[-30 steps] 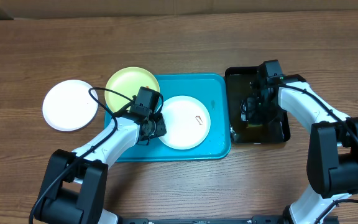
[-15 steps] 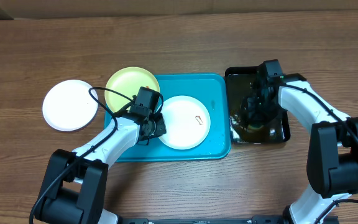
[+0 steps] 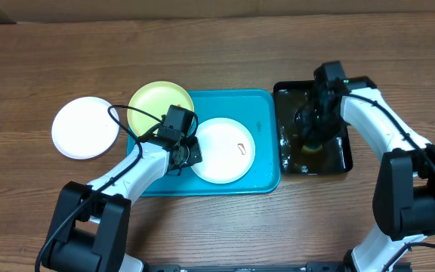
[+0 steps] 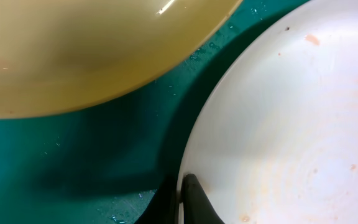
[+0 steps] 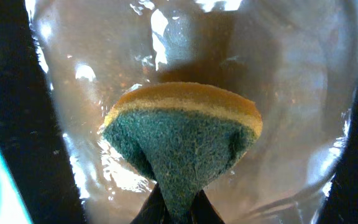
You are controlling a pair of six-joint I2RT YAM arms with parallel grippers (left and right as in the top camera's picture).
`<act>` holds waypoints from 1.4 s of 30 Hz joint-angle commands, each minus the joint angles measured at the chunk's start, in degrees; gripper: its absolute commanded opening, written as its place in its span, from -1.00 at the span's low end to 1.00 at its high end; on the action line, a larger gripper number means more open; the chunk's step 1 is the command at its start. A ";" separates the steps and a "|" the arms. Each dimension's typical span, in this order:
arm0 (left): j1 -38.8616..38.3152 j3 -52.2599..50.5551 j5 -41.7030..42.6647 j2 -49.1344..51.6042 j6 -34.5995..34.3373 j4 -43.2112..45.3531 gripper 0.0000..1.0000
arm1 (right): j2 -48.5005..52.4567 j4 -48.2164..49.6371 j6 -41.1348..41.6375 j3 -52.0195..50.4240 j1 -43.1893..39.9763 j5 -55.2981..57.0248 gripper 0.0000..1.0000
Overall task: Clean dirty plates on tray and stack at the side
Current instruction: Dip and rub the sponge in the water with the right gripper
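Brown wooden table [image 3: 217,45] underneath. Left gripper [image 4: 181,190] has its jaws clamped tight on the rim of a smeared white plate [image 4: 291,124] lying on the turquoise tray [image 3: 266,113]. Right gripper [image 5: 173,208] pinches a sponge [image 5: 185,137] over the wet black tray [image 3: 346,160].

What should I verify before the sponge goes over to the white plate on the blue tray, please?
1. Left end effector shut on the white plate's rim: ok.
2. Right end effector shut on the sponge: ok.
3. Sponge lifted clear of the wet black tray: cannot tell.
4. Yellow-green plate apart from the white plate: ok.
5. White plate clean: not ok, faint reddish smears.
6. White plate inside the blue tray: ok.
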 commanded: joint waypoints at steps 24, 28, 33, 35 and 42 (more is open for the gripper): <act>-0.37 -0.90 -0.44 1.01 -4.61 -0.48 -0.92 | -0.31 -9.64 3.80 10.54 -0.04 5.49 -0.93; -0.37 -0.90 -0.44 1.01 -4.61 -0.46 -0.92 | -0.31 -9.20 3.82 10.38 0.00 7.06 -0.93; -0.37 -0.90 -0.44 1.01 -4.61 -0.46 -0.92 | -0.31 -10.78 5.40 10.43 0.04 7.17 -0.93; -0.37 -0.90 -0.44 1.01 -4.61 -0.44 -0.92 | -0.31 -10.93 8.55 10.43 0.02 7.15 -0.93; -0.37 -0.92 -0.46 1.01 -4.55 -0.50 -0.91 | -0.31 -11.34 21.40 10.40 0.09 6.95 -0.93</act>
